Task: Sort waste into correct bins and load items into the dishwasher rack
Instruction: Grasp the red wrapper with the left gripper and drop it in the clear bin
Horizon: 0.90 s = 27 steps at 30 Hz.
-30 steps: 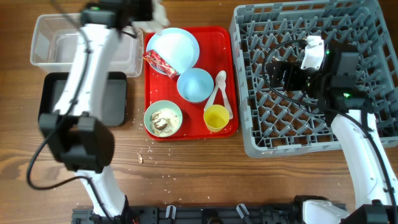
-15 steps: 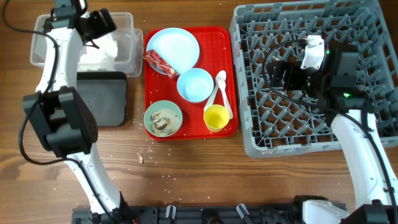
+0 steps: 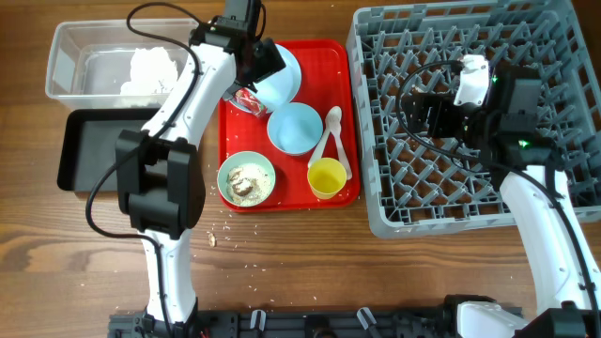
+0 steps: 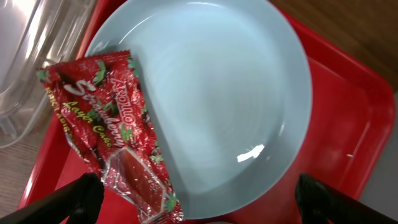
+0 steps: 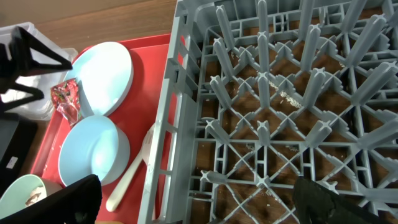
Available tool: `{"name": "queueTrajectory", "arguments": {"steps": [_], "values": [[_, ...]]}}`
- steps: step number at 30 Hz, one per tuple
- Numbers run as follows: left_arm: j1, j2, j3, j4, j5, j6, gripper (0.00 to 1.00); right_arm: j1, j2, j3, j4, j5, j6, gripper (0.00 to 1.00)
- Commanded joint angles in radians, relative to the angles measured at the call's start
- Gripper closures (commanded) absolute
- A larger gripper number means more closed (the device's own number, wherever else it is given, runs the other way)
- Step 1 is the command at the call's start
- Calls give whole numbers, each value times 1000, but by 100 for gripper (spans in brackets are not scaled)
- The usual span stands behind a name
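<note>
At the tray's point(image 3: 349, 75) far left corner, the left gripper point(image 3: 261, 64) hangs spread over the red wrapper point(image 4: 109, 134), which lies across the plate's point(image 4: 217, 93) left edge. The right gripper point(image 3: 423, 111), also spread, hovers over the rack point(image 3: 563, 56).

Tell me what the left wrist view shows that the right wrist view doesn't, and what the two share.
Only the left wrist: close detail of the red wrapper, its lettering, and how it laps over the left rim of the plate onto the red tray, with the left pincer open.
Only the right wrist: the blue bowl, the white spoon and the rim of the green bowl.
Both: the plate, the red wrapper, the red tray and the dishwasher rack, just its edge in the left wrist view.
</note>
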Motion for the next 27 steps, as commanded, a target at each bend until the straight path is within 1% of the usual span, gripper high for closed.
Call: {"name": "queueTrajectory", "arguments": {"steps": [1, 8, 12, 13, 17, 21, 22, 23, 25, 27], "values": [[6, 24, -51, -3, -63, -69, 0, 5, 5, 21, -4, -20, -13, 0], [6, 24, -104, -2, -62, -72, 0, 5, 5, 21, -5, -20, -13, 0], [5, 43, -121, 79, -63, -71, 0, 5, 5, 21, -8, -20, -13, 0], [5, 64, -122, 124, -63, -51, 0, 5, 5, 21, -6, -20, -13, 0], [6, 87, -122, 145, -63, -34, 0, 5, 5, 21, -5, -20, -10, 0], [6, 95, -122, 216, -63, -34, 0, 5, 5, 21, -5, -20, -10, 0], [6, 99, -122, 232, -63, -34, 2, 5, 5, 21, -5, -20, -10, 0], [6, 105, -122, 241, -63, -34, 10, 5, 5, 21, -5, -20, -10, 0], [6, 124, -122, 245, -62, -34, 55, 5, 5, 21, -6, -20, -10, 0], [6, 137, -122, 245, -62, -34, 96, 5, 5, 21, -6, -20, -10, 0]]}}
